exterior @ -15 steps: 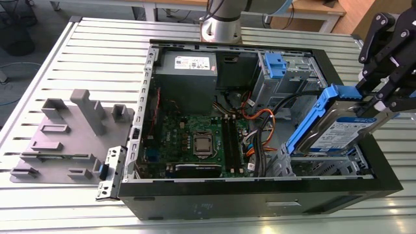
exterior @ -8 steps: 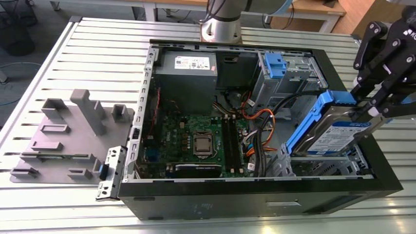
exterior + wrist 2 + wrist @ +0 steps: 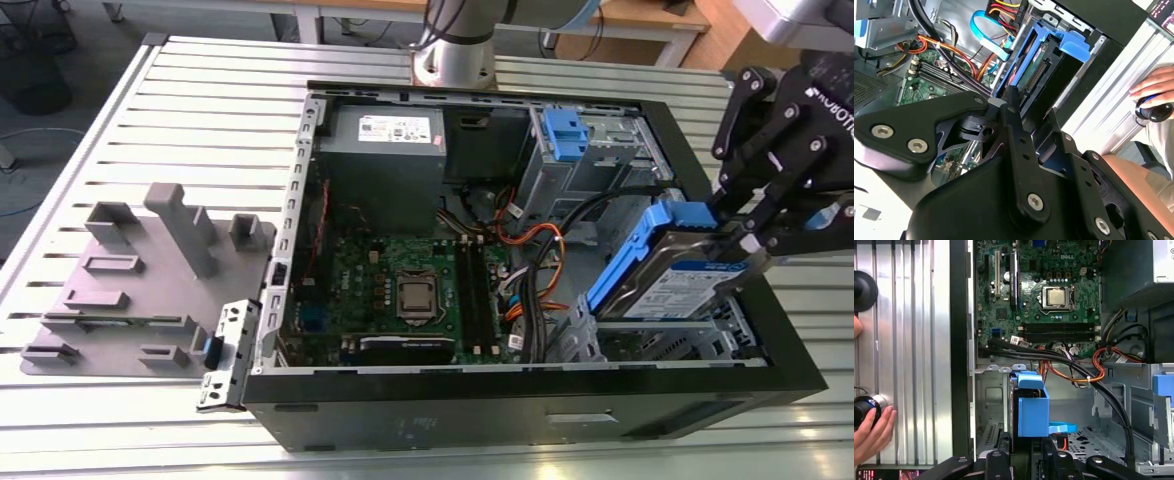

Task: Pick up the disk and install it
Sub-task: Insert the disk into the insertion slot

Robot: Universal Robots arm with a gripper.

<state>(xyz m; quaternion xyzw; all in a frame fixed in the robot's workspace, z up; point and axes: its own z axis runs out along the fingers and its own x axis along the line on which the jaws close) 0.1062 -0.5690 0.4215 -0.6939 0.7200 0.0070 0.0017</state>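
Over the drive cage (image 3: 638, 340): the disk (image 3: 674, 280) is hanging tilted, not yet seated.
Grip: the gripper (image 3: 750, 238) is clamping the disk's blue carrier edge.
Progress: pickup is looking done; seating is remaining.

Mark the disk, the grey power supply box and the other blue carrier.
the disk (image 3: 683, 287), exterior view, on its white-and-blue label.
grey power supply box (image 3: 387, 165), exterior view, on its grey face.
other blue carrier (image 3: 565, 135), exterior view, on its blue front.
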